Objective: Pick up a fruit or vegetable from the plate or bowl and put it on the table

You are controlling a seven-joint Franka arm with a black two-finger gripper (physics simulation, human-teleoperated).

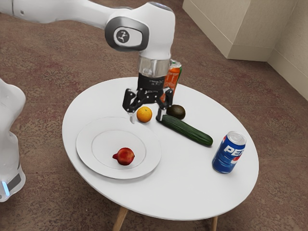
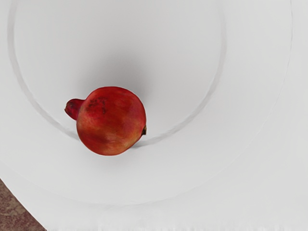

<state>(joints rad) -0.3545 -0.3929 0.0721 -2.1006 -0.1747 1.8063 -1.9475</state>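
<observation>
In the exterior view my gripper [image 1: 146,116] hangs open, pointing down, above the table beyond the plate's far right part. The red pomegranate [image 1: 125,156] rests on the white plate [image 1: 87,159], lower in that view than the fingers and apart from them. From the wrist camera the pomegranate [image 2: 111,121] lies over the inner ring of the plate [image 2: 202,159], its stubby crown sticking out at one side. An orange [image 1: 144,114] appears between the fingertips in the exterior view; contact with it is not evident.
On the white round table [image 1: 187,192] are a cucumber [image 1: 186,130], a dark avocado-like item [image 1: 177,111] and a blue Pepsi can [image 1: 229,153]. An orange can [image 1: 171,79] stands behind the hand, partly hidden by it.
</observation>
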